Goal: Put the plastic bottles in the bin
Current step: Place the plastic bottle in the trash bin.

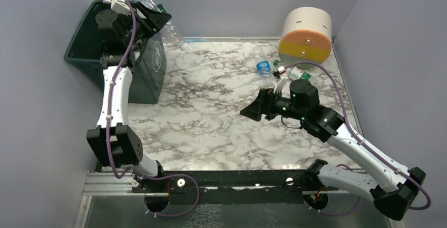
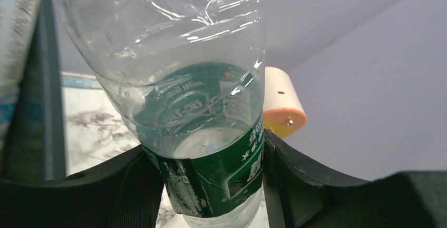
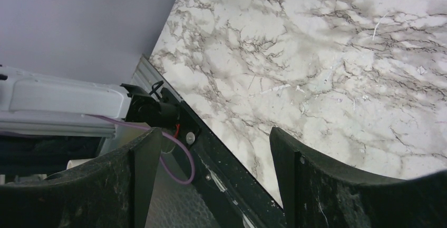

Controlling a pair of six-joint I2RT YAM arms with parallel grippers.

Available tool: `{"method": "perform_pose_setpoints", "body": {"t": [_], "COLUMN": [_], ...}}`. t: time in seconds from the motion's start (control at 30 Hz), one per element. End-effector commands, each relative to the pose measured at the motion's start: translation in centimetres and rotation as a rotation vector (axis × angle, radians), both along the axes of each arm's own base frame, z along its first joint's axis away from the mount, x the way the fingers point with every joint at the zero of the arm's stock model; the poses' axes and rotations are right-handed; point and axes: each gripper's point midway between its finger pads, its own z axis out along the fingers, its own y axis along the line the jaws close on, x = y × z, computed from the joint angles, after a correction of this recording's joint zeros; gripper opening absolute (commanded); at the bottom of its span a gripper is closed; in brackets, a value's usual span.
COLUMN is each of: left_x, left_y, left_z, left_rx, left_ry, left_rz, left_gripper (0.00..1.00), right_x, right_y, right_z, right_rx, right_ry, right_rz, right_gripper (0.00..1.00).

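My left gripper (image 1: 150, 15) is raised over the far right corner of the dark green bin (image 1: 84, 54). It is shut on a clear plastic bottle with a green label (image 2: 216, 170), its fingers (image 2: 311, 186) pressing the label on both sides. A white and blue labelled thing (image 2: 13, 38) shows at that view's left edge. The held bottle (image 1: 176, 36) shows just right of the bin's far corner. Two more small bottles, one with a blue label (image 1: 263, 67) and one with green on it (image 1: 300, 73), lie by the cylinder. My right gripper (image 1: 253, 111) (image 3: 216, 144) hovers open and empty over the marble table.
A big cream, orange and yellow cylinder (image 1: 307, 36) (image 2: 282, 101) lies at the back right of the marble table (image 1: 211, 117). Grey walls close in the back and both sides. The black base rail (image 3: 232, 170) runs along the near edge.
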Motion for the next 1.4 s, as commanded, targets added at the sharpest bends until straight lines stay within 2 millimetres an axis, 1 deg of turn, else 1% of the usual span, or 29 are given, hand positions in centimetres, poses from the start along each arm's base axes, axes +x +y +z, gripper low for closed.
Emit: {"method": "perform_pose_setpoints", "body": {"t": [0.0,0.1,0.2,0.27,0.37,0.47,0.6,0.8,0.97,1.07,1.13,1.17,1.2,1.37], "left_x": [1.1,1.6,1.5,1.2,0.3,-0.9,-1.6,-1.4,-1.7,-0.9,-0.5,-0.3,-0.3,0.6], "left_y": [3.0,6.0,8.9,10.4,11.9,12.3,13.3,16.8,20.0,21.8,22.7,23.1,23.3,24.6], "left_z": [2.3,3.2,5.0,6.3,8.4,10.1,11.2,10.6,10.1,9.0,8.7,8.1,8.3,6.1], "left_rx": [0.019,0.016,0.034,0.061,0.127,0.184,0.250,0.392,0.449,0.474,0.457,0.441,0.427,0.466], "left_ry": [-0.050,-0.070,-0.114,-0.149,-0.205,-0.265,-0.304,-0.272,-0.256,-0.235,-0.232,-0.226,-0.241,-0.210], "left_rz": [-0.005,0.031,0.084,0.115,0.170,0.224,0.312,0.505,0.680,0.755,0.801,0.823,0.853,0.932], "left_gripper": [0.63,0.63,0.63,0.63,0.64,0.65,0.65,0.66,0.66,0.66,0.66,0.66,0.66,0.67], "right_x": [-0.4,-0.6,-0.7,-0.8,-0.9,-1.1,-1.2,-1.4,-1.2,-1.0,-1.0,-0.9,-0.9,-0.5], "right_y": [-0.4,-0.4,-0.4,-0.3,-0.2,-0.2,-0.3,-0.3,0.1,0.4,0.7,1.0,1.2,2.5], "right_z": [0.0,-0.3,-0.9,-1.1,-1.3,-1.5,-1.7,-1.8,-1.6,-1.3,-1.4,-1.5,-1.5,-1.2], "right_rx": [-0.002,0.001,0.001,0.004,0.008,0.009,0.006,0.004,-0.001,0.004,0.008,0.010,0.014,0.021], "right_ry": [0.007,0.012,0.025,0.030,0.039,0.046,0.050,0.057,0.060,0.062,0.070,0.080,0.087,0.114], "right_rz": [-0.011,-0.009,-0.004,0.000,0.007,0.013,0.015,0.018,0.029,0.038,0.048,0.054,0.062,0.098], "right_gripper": [0.78,0.78,0.78,0.78,0.78,0.78,0.78,0.78,0.78,0.78,0.78,0.78,0.78,0.78]}}
